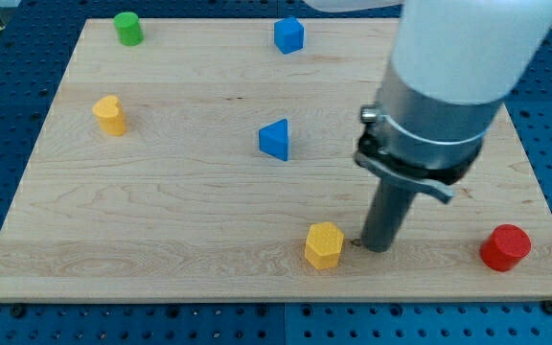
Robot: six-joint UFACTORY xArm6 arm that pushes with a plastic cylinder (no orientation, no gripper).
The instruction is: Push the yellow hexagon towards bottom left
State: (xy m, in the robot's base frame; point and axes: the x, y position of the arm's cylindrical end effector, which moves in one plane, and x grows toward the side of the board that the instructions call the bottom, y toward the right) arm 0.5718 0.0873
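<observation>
Yellow hexagonal block (323,245) sits near the wooden bench's (161,211) bottom edge, right of centre. My tip (376,249), a bare rod with no hand, rests just right of it; pushing leftward seems next.

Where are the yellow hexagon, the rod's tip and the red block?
yellow hexagon (323,245), camera view, on its top face.
my tip (376,248), camera view, the rod's very end, just right of the hexagon.
red cylinder (504,247), camera view, its middle.
</observation>
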